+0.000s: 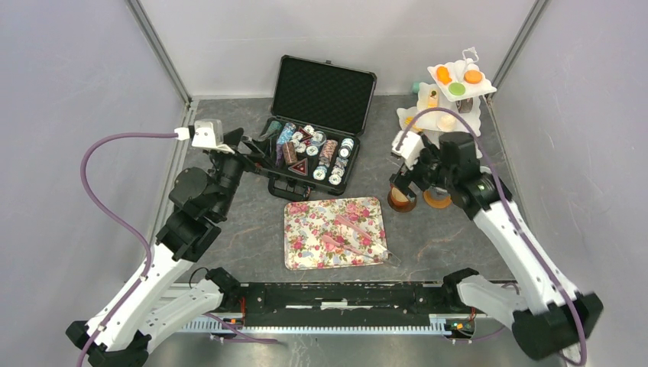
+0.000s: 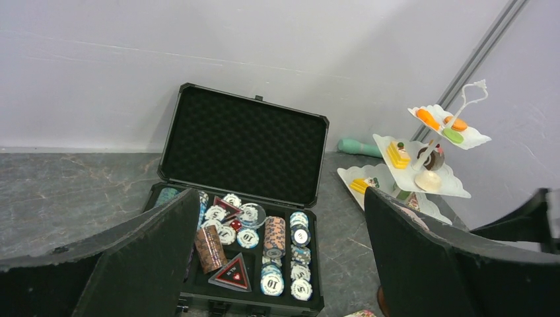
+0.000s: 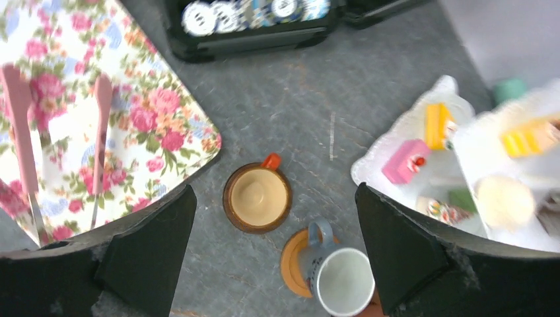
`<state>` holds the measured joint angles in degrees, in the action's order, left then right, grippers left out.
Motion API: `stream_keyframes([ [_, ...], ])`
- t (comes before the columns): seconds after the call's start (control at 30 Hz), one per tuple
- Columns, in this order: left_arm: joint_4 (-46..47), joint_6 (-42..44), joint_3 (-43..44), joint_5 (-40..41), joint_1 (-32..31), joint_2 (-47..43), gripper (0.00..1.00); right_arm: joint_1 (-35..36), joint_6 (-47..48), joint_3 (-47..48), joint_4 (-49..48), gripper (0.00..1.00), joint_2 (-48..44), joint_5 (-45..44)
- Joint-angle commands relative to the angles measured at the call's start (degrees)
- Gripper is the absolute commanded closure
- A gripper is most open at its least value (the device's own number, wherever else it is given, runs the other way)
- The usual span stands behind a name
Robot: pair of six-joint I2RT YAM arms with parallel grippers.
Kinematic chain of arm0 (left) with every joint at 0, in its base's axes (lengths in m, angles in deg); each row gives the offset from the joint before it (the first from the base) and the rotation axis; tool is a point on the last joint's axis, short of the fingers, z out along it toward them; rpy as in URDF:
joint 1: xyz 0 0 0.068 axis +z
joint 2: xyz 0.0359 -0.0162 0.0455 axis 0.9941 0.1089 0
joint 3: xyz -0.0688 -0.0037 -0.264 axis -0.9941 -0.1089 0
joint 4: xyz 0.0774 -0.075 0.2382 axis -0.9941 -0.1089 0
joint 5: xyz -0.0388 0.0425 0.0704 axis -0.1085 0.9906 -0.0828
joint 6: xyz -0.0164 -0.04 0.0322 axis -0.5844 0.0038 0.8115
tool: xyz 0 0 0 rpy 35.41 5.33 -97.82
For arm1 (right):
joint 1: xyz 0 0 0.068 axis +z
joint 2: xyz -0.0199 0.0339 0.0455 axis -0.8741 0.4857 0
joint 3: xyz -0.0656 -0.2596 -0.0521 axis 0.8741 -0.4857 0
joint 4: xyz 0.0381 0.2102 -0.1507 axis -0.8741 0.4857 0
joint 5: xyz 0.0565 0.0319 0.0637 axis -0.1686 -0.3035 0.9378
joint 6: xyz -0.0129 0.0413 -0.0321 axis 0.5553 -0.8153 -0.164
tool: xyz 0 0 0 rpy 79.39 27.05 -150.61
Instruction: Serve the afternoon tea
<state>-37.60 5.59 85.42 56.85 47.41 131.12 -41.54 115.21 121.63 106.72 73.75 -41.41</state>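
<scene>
While spread fully apart, clasps nothing with the right gripper (image 1: pixel 401 186): holds matte black fingers (image 3: pixel 148 254) clear on either side of the orange-brown mug (image 3: pixel 257 197). Shows that mug upright on a round, dark brown coaster, axis vertical, mouth up, just beside the rounded corner of the floral tray (image 3: pixel 168 92) and apart from it. Reads as round and glossy: brown rim, cream inside, small orange handle pointing toward the black case (image 1: pixel 325 84).

Places a grey mug (image 3: pixel 342 281) near it, upright on a flat orange coaster (image 3: pixel 292 264), pale within, loop handle turned toward the orange-brown one.

Puts the cakes on a white three-tier stand (image 2: pixel 452 187) with wavy edges at the far right corner. Sets a smooth orange macaron (image 1: pixel 442 74) and a green macaron (image 1: pixel 456 89) on top. Sets a layered yellow block (image 2: pixel 397 155) and a cream dome (image 2: pixel 428 179) on the middle tier. Sets a pink cube (image 3: pixel 404 160) and a yellow bar (image 3: pixel 437 125) on the lowest.

Has the left gripper (image 2: pixel 280 198) released as well, empty, black jaws wide, facing the open case with its egg-crate foam lid and rows of striped chips (image 2: pixel 274 238). Lays pink tongs (image 1: pixel 348 225) flat along the tray.
</scene>
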Motion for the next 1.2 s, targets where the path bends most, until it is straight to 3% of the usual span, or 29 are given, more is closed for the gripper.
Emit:
stream_keyframes([
  [0.0, 1.86, 2.69, 1.29, 1.34, 0.04, -1.12, 0.0, 0.11, -19.2, -3.11, -7.61, 0.02, -8.53, -8.36],
  [0.13, 2.97, 3.09, 0.2, 2.14, 0.04, -0.55, 0.0, 0.12, -33.41, -5.25, -8.21, 0.02, -15.59, -14.15],
  [0.3, 2.72, 2.92, 0.14, 2.9, 0.08, 2.13, 0.0, 0.11, -39.01, -12.4, -14.33, 0.02, -26.9, -10.14],
  [0.43, 3.21, 3.77, -0.29, 3.5, 0.07, 1.44, 0.0, 0.11, -45.94, -15.38, -15.78, 0.02, -34.66, -18.55],
  [0.83, 3.0, 3.11, 1.19, 1.76, 0.04, -1.4, 0.0, 0.09, -45.34, -7.13, -9.71, 0.02, -42.72, -27.17],
  [1.17, -4.61, -0.51, 10.14, 0.46, 0.04, -2.81, 0.0, 0.11, -41.03, -1.65, -8.79, 0.02, -43.64, -29.63],
])
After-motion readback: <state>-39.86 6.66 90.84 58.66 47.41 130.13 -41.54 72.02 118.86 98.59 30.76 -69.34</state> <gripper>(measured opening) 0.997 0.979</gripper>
